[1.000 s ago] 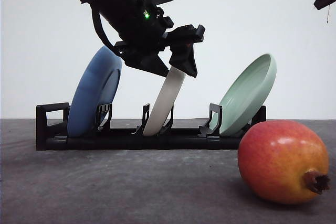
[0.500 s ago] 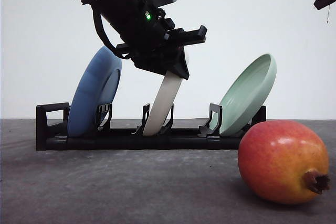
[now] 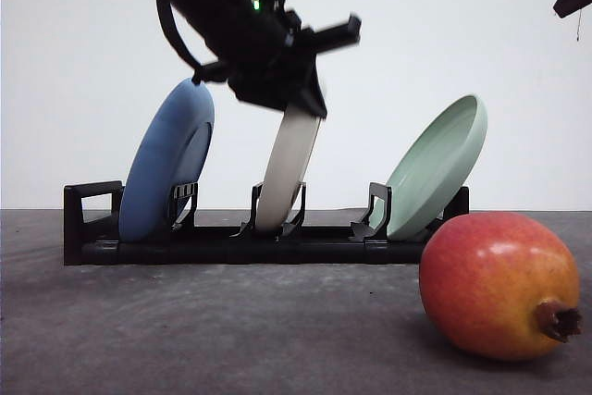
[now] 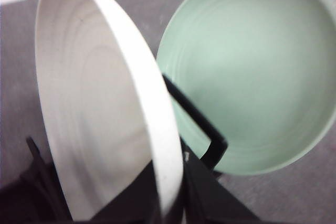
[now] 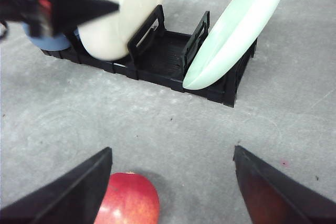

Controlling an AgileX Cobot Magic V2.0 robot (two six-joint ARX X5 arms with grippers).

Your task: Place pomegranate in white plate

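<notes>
Your left gripper is clamped on the top rim of the white plate, upright in the rack's middle slot. Your right gripper is spread wide, empty. The pomegranate lies near right on the table.

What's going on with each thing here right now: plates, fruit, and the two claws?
White plate: on edge in the rack, top rim gripped.
Blue plate: leaning in rack.
Green plate: leaning in rack.
Pomegranate: lying on table.
Left gripper: shut on the plate.
Right gripper: open, above the pomegranate.
</notes>
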